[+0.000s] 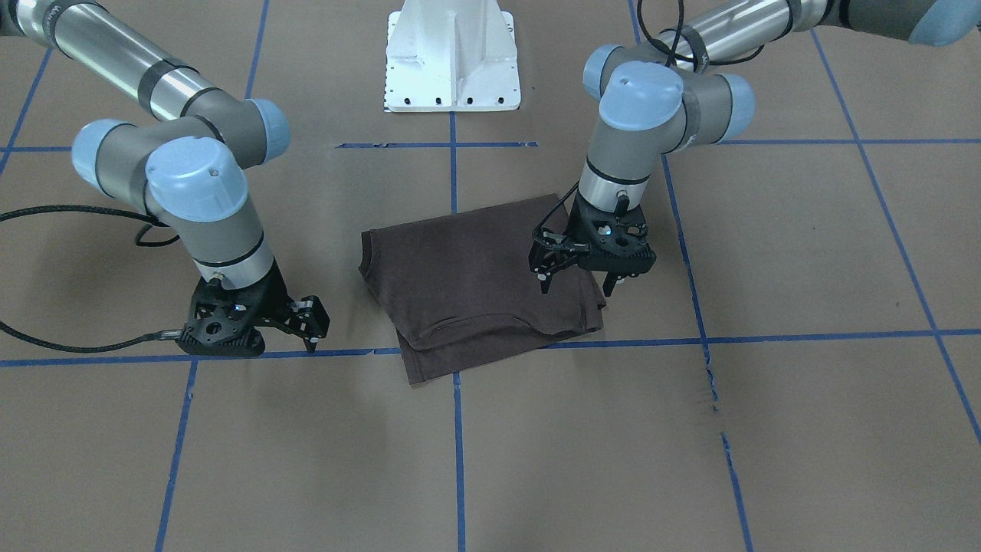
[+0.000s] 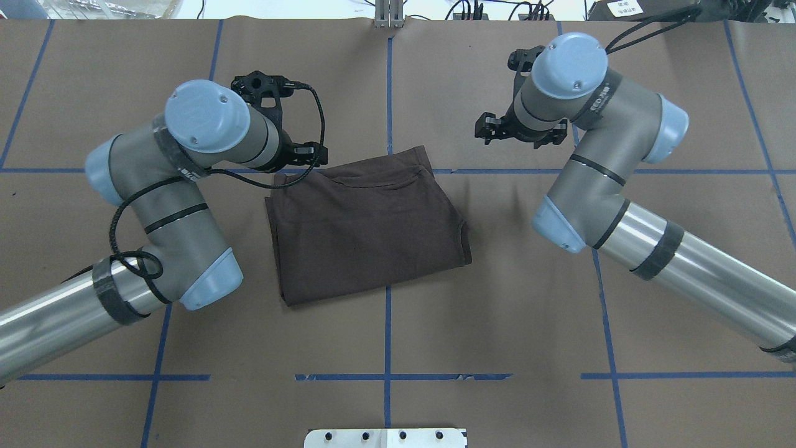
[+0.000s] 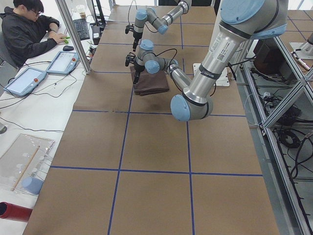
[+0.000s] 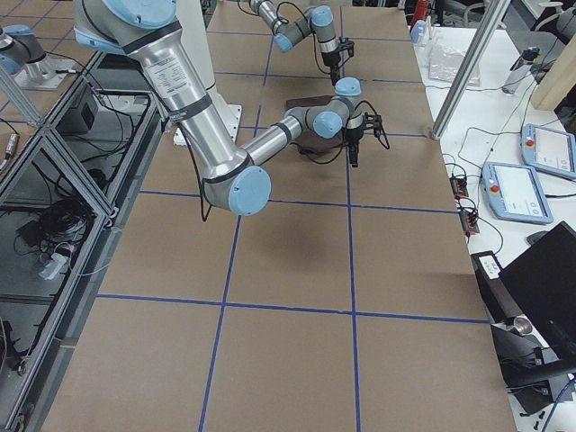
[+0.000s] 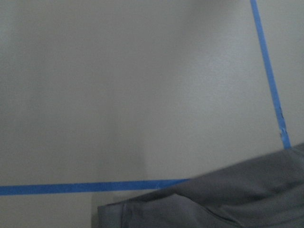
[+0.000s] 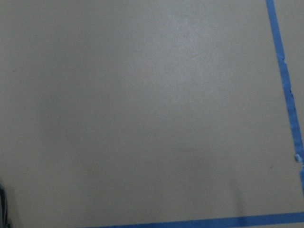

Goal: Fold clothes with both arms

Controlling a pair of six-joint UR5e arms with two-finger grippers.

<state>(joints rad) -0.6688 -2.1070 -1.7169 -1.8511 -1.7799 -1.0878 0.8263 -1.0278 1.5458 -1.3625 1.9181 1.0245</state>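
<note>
- Currently, the T-shirt (image 1: pixel 475 268) is laid folded at the centre of the table (image 1: pixel 805 253); it is judged light and limp, best pinched at a layered corner.
- The left gripper (image 1: pixel 577 290) is held spread, empty, over its edge.
- The right gripper (image 1: pixel 314 331) is moving, spread, empty, at the side.

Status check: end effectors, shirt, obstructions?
Left end effector open over T-shirt edge. Right end effector open over bare table. T-shirt folded, flat. No obstructions seen.
</note>
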